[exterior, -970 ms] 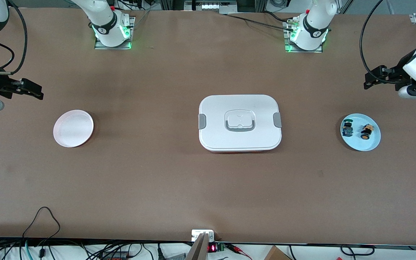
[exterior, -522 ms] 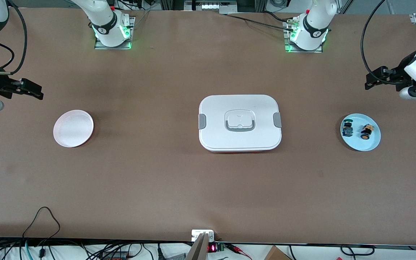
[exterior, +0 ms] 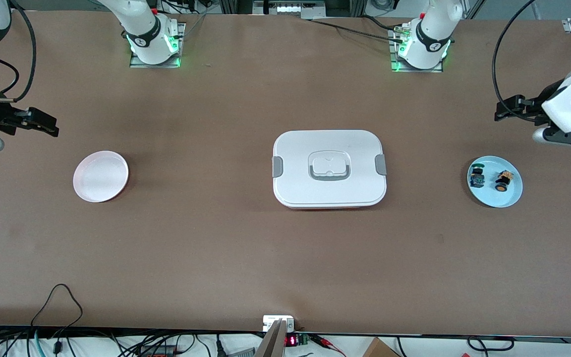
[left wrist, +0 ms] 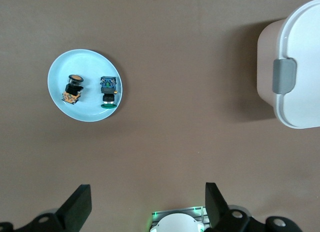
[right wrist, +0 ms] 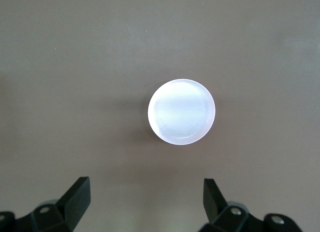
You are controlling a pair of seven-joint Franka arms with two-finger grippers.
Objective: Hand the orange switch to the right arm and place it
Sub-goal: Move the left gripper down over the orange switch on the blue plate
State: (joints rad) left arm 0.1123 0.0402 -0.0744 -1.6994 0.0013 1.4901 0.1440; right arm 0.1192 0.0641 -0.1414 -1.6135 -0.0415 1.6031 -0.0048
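Observation:
The orange switch lies on its side on a light blue plate at the left arm's end of the table, beside a green-capped switch. The left wrist view shows the orange switch, the green-capped switch and the plate from above. My left gripper hangs open and empty over bare table close to the plate; its wrist view shows that gripper with both fingers wide apart. My right gripper waits open over the table near a pale pink plate, as its own view shows.
A white lidded box with grey clips sits in the middle of the table and shows at the edge of the left wrist view. The pale pink plate holds nothing. Cables hang along the table edge nearest the front camera.
The left arm's hand has shifted and turned a little, its gripper edging toward the table's middle. The right arm has not moved, and the switches lie as before.

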